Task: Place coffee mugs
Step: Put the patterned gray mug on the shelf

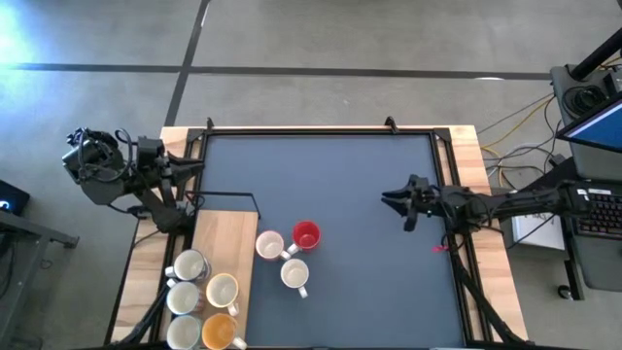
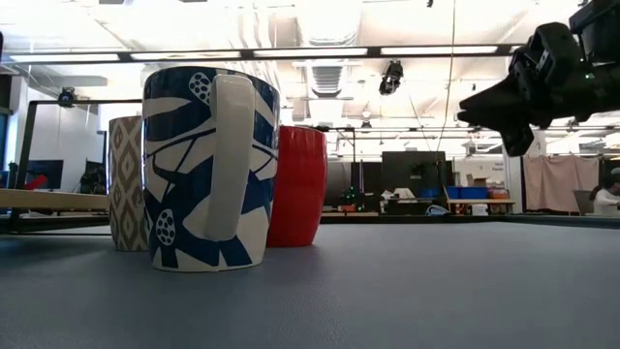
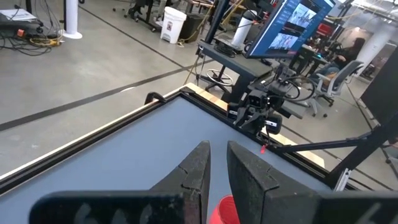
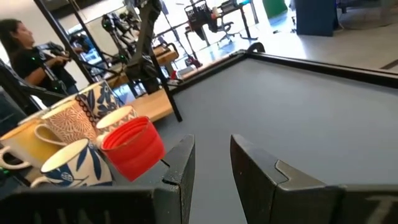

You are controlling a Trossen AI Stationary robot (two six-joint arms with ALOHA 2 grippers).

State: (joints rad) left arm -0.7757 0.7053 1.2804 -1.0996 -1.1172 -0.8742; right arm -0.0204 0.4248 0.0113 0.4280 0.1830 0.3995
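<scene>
Progress: partway, as judged from the layout. Five coffee mugs are seen on the wooden board (image 1: 225,233) at the table's (image 1: 350,194) near-left corner: two white ones (image 1: 189,265) (image 1: 223,290) toward the table, a further white one (image 1: 184,298) below them, and an orange-lined one (image 1: 219,332) nearest the edge. The fifth at the board's lower edge is partly cut off but can be made out as a white mug.

Three mugs are noted loose on the dark table surface, just beside the board: a patterned white mug (image 1: 269,244), the red mug (image 1: 306,235) touching or nearly touching it, and a blue-and-white mug (image 1: 295,275) close below the pair. In the low view the blue-and-white mug (image 2: 209,168) stands upright in front, with the red mug (image 2: 296,186) behind it. These three are judged to be what is left.

Left tool (image 3: 214,171): held off the table's left edge, raised, fingers slightly parted, nothing between them. The red mug's rim is glimpsed just below its tips.

Right tool (image 4: 209,163): hovering above the table's right half, well apart from the loose cluster, fingers spread, nothing gripped. The red mug (image 4: 132,148) is seen ahead of it, nearest of the group.
</scene>
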